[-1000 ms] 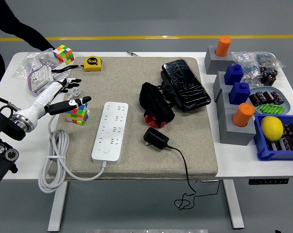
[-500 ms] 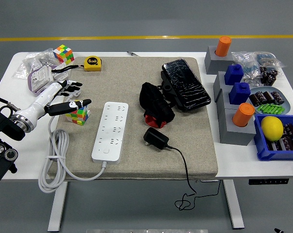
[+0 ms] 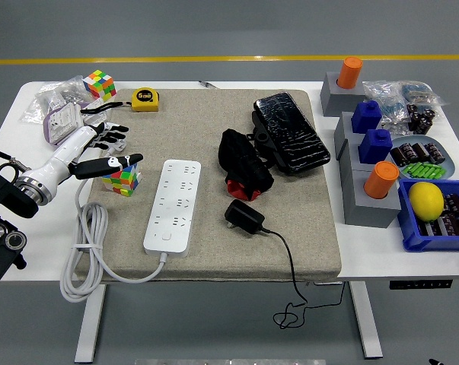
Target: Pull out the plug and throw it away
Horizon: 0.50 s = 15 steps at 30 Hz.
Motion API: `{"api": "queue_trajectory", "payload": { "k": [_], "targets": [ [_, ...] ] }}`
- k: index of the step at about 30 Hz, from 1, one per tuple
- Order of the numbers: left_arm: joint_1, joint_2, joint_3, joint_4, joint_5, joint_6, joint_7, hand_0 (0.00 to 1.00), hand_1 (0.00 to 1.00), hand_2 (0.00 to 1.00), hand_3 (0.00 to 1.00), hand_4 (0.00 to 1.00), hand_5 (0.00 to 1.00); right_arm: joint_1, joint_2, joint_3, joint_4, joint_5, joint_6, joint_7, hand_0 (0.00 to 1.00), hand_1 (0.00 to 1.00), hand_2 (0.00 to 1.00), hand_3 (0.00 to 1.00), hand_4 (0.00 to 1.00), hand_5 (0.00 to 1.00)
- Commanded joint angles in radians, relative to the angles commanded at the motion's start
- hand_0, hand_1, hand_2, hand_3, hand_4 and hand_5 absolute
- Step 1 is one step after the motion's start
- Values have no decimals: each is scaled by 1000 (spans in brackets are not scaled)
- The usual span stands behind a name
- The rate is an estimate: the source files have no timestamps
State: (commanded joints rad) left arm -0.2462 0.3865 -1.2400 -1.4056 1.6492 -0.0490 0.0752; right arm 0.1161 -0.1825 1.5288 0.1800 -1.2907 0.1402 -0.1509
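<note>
Head view: left hand (image 3: 100, 148) hovers empty, fingers spread, above left side of desk (image 3: 366, 251). Black plug (image 3: 244, 216) lies unplugged on mat, far to hand's right, past power strip (image 3: 173, 205); cable trails off near edge. Right hand unseen.

White power strip (image 3: 174, 205), black plug (image 3: 244, 217), yellow tape measure (image 3: 145, 99), beige mat (image 3: 214, 129), orange cylinders (image 3: 380, 179).

Bright, even overhead light, sharp all over.
You get only soft shadows under the white table (image 3: 381, 262), no glare.
</note>
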Motion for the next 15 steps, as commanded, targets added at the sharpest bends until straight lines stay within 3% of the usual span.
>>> {"api": "queue_trajectory", "payload": {
  "k": [15],
  "targets": [
    [11, 0, -17, -18, 5, -5, 3, 697, 782, 775, 795, 972, 626, 9, 1, -1, 0, 4, -1, 3, 641, 677, 685, 602, 998, 484]
  ]
}}
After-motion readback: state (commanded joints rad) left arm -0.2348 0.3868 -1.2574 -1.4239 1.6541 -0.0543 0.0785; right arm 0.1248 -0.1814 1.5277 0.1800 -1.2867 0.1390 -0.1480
